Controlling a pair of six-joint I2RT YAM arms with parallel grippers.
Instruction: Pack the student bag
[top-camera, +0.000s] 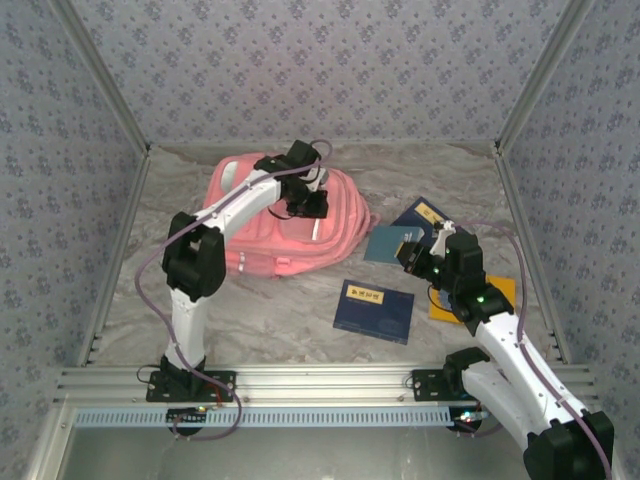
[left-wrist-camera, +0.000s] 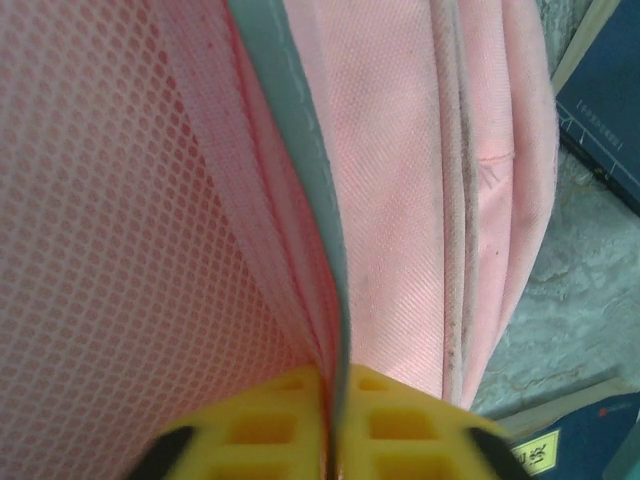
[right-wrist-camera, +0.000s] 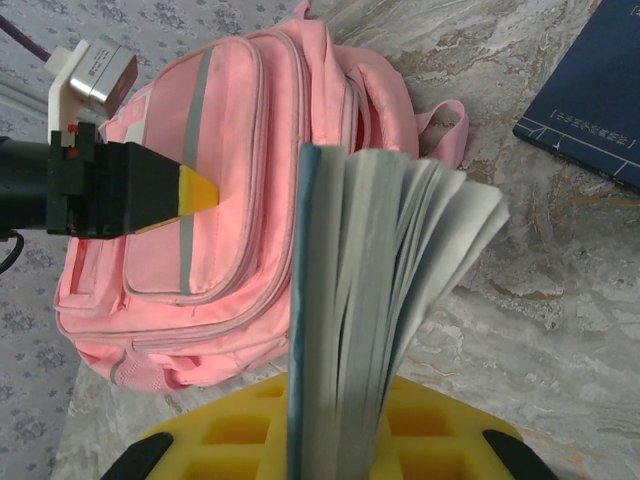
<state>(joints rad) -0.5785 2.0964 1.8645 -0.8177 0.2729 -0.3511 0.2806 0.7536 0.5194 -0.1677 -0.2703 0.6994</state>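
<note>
1. Plainly, the bag (top-camera: 285, 225) lay flat at the far middle of the table (top-camera: 270, 310).
2. The book (right-wrist-camera: 350, 300) was held roughly flat in the right gripper (right-wrist-camera: 335, 425), clamped at its right edge, pages fanning loose.
3. The left gripper (left-wrist-camera: 333, 400) was pinched tight on the bag's seam edge.
4. Thin fabric could slip from that pinch and let the opening sag shut; splayed pages could then snag there and crumple.
</note>
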